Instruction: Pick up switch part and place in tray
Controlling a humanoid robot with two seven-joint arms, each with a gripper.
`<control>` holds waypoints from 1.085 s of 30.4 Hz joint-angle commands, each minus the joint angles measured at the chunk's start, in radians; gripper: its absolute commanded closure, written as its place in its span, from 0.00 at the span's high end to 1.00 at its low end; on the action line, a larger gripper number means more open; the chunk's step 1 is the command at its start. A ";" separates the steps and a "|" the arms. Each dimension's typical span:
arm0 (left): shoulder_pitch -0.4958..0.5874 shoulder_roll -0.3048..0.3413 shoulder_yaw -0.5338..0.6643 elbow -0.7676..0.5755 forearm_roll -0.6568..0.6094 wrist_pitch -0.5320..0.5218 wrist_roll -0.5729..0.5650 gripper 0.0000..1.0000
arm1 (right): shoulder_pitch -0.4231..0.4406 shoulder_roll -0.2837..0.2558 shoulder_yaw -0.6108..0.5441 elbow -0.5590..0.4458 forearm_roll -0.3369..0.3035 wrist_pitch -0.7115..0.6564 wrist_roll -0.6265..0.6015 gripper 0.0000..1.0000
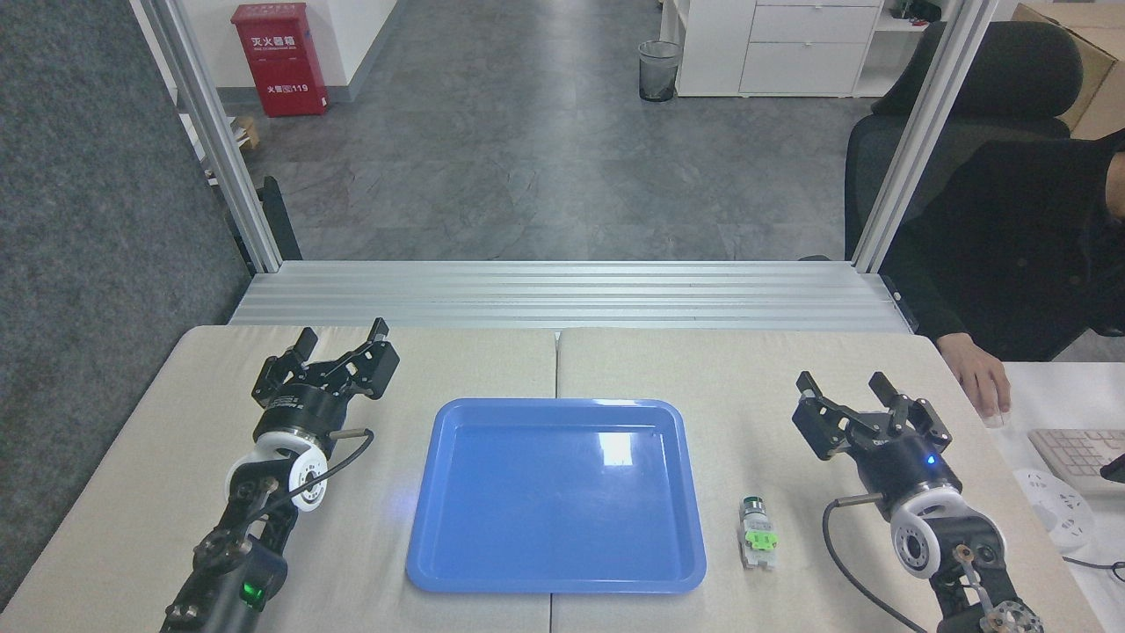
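Note:
The switch part lies flat on the beige table, just right of the blue tray, with its dark round cap pointing away from me, green block in the middle and whitish base nearest. The tray holds nothing. My right gripper hovers open to the upper right of the switch part, apart from it, nothing between its fingers. Left of the tray, my left gripper stands open and empty.
A person in black sits at the right, one hand resting at the table's right edge. A white side desk carries a keyboard. An aluminium rail runs along the table's far edge.

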 commanded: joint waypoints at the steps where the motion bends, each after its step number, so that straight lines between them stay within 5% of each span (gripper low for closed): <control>1: 0.000 0.000 -0.001 0.000 0.000 0.000 0.001 1.00 | 0.001 0.003 -0.023 0.001 0.002 0.003 -0.004 0.97; 9: 0.000 0.000 0.000 0.000 0.000 0.000 0.001 1.00 | 0.006 0.003 -0.023 -0.001 0.001 0.001 -0.004 0.97; 20: 0.000 0.000 -0.001 0.000 0.000 0.000 0.001 1.00 | 0.156 0.003 0.061 -0.007 0.018 -0.015 -0.004 0.84; 33: 0.000 0.000 -0.001 0.000 0.000 0.000 0.001 1.00 | 0.198 0.012 0.161 -0.005 0.021 -0.083 0.004 0.84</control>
